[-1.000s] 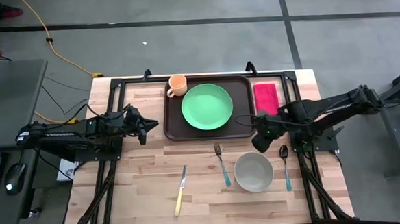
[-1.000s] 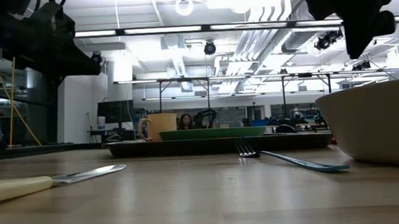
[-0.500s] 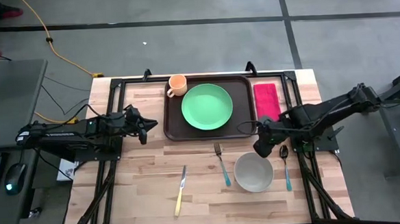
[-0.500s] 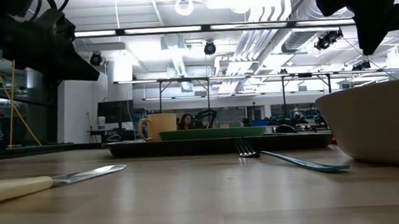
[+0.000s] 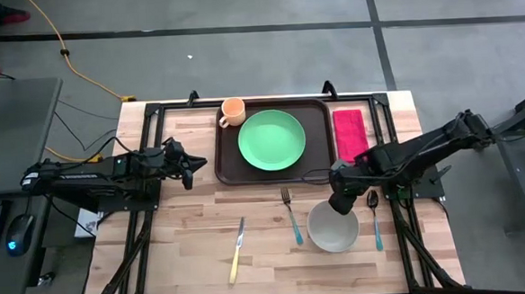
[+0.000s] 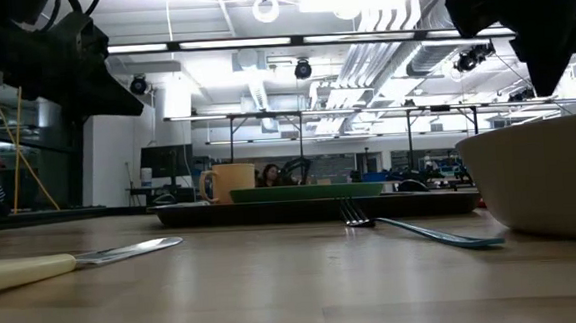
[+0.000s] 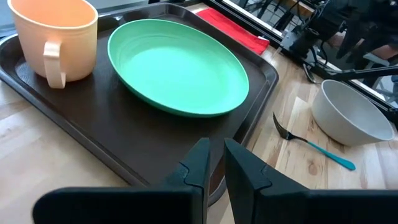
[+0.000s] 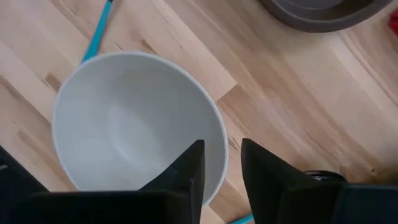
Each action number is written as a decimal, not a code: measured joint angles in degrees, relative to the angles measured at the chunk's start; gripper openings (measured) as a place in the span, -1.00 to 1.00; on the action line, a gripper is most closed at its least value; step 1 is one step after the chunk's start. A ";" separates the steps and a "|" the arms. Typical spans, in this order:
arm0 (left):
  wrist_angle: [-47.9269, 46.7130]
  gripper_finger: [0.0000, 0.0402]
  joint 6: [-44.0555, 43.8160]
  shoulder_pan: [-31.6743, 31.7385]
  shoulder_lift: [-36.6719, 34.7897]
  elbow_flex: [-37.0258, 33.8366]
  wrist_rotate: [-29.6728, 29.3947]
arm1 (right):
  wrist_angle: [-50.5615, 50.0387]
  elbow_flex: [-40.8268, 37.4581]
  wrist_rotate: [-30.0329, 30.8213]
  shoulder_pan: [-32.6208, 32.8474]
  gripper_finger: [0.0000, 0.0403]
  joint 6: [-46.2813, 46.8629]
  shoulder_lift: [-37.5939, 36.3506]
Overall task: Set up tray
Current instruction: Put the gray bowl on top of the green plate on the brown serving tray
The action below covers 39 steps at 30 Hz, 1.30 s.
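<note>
High view: the wooden table (image 5: 187, 250) fills the middle of the scene, with a dark arm reaching in from each side. At its far edge, near the centre, lies the tray (image 5: 230, 167), dark brown with rounded corners and a raised rim. On the tray rests a round green plate (image 5: 271, 140), and at the tray's far left corner stands a peach mug (image 5: 233, 111). Just right of the tray, on the bare wood, lies a red napkin (image 5: 349, 130).

Nearer than the tray and to the right sits a white bowl (image 5: 332, 230). The right gripper (image 5: 339, 201) hangs over the bowl's far rim; the right wrist view shows its two dark fingers (image 8: 189, 168) parted by a narrow gap, with the rim (image 8: 214, 124) running beneath them and nothing held between them. The left gripper (image 5: 186, 168) hovers just left of the tray, above the wood; in the left wrist view its fingers (image 7: 200, 163) stand a thin gap apart, empty, pointing at the tray's near edge.

Left of the bowl lies a fork with a teal handle (image 5: 291, 216), tines toward the tray. Right of the bowl lies a spoon (image 5: 375, 218), also teal-handled. Farther left, a knife with a yellow handle (image 5: 237, 251) lies on the wood, handle nearest.
</note>
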 joint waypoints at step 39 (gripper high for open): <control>1.79 -0.62 -1.44 0.00 -0.01 -0.04 3.52 | 18.74 -14.88 -12.42 -0.02 -0.40 -0.08 4.63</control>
